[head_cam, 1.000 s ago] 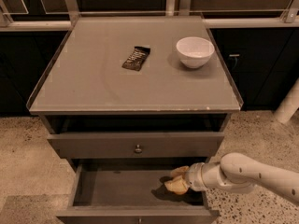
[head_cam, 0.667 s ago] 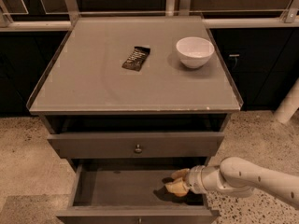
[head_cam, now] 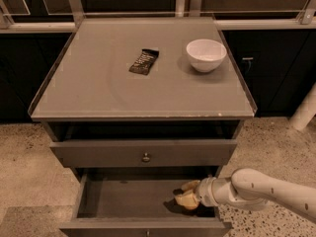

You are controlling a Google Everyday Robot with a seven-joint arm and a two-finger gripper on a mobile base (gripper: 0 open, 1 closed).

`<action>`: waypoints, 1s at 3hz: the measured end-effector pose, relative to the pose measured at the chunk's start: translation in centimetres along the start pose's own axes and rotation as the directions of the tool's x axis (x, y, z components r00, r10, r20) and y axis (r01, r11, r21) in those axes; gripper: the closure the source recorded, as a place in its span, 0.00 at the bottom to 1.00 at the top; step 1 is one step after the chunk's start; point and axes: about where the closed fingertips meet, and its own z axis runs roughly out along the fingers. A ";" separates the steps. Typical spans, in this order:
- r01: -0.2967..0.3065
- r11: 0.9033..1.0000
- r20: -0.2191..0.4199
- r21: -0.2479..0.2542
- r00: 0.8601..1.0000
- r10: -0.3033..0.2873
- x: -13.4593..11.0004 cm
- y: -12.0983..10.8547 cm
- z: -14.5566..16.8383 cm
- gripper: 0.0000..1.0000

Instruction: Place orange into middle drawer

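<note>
The middle drawer [head_cam: 123, 197] stands pulled open below the cabinet top, its flat dark floor showing. My gripper [head_cam: 186, 193] reaches in from the right and sits low inside the drawer, at its right end just above the floor. The white arm [head_cam: 266, 190] runs off to the lower right. The orange does not show as a separate thing; if it is at the gripper's tip, it is hidden there.
The upper drawer [head_cam: 143, 153] with a small round knob is shut, just above the gripper. On the cabinet top [head_cam: 89, 93] lie a dark snack wrapper [head_cam: 144, 61] and a white bowl [head_cam: 206, 55]. Speckled floor surrounds the cabinet.
</note>
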 end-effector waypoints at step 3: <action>0.000 1.000 0.000 0.000 1.000 0.000 0.0 0.0 0.0 0.11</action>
